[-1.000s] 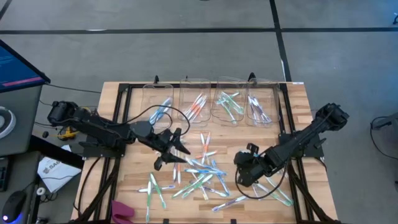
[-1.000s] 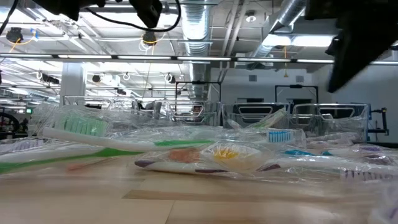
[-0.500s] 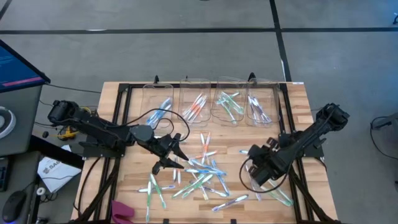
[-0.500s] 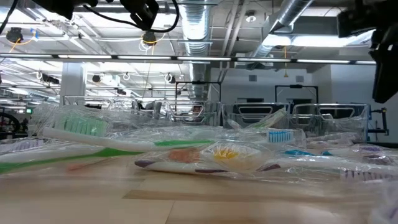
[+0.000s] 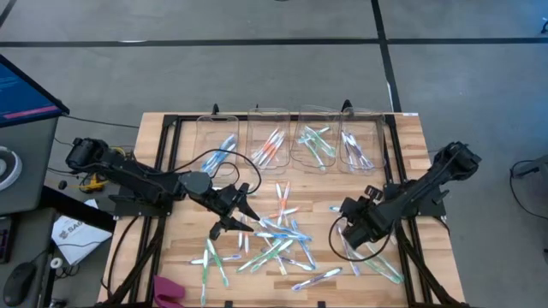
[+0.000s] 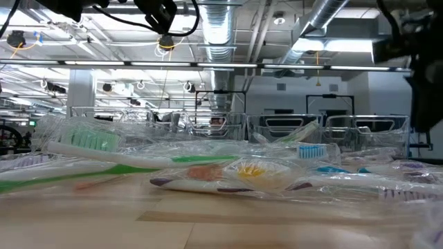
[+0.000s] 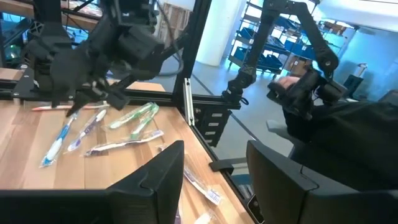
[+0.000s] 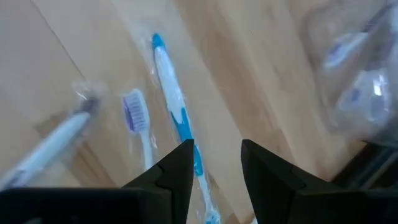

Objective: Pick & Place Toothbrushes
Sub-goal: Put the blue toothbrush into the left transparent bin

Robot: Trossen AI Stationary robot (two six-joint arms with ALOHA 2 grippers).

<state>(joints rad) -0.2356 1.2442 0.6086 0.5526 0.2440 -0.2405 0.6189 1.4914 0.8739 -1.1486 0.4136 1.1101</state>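
Many slim wrapped toothbrushes (image 5: 278,235) lie loose on the wooden table, and the low view shows them close up (image 6: 138,162). My left gripper (image 5: 240,212) hovers level at the pile's left side, open, with nothing between its fingers (image 7: 214,168). My right gripper (image 5: 349,244) hangs over the pile's right side, pointing steeply down. It is open (image 8: 216,155) just above a blue toothbrush (image 8: 174,106) that lies flat on the wood, with a purple-bristled one (image 8: 134,118) beside it.
Clear bins (image 5: 270,141) stand in a row along the far edge, each holding some toothbrushes. Black frame rails (image 5: 167,171) run along the table's left and right sides. A pink object (image 5: 169,289) lies at the near left corner.
My right gripper has moved toward the table's right edge and a little down, tipping from a shallow slant to a steep downward point. Its gap looks unchanged. The toothbrushes have not moved.
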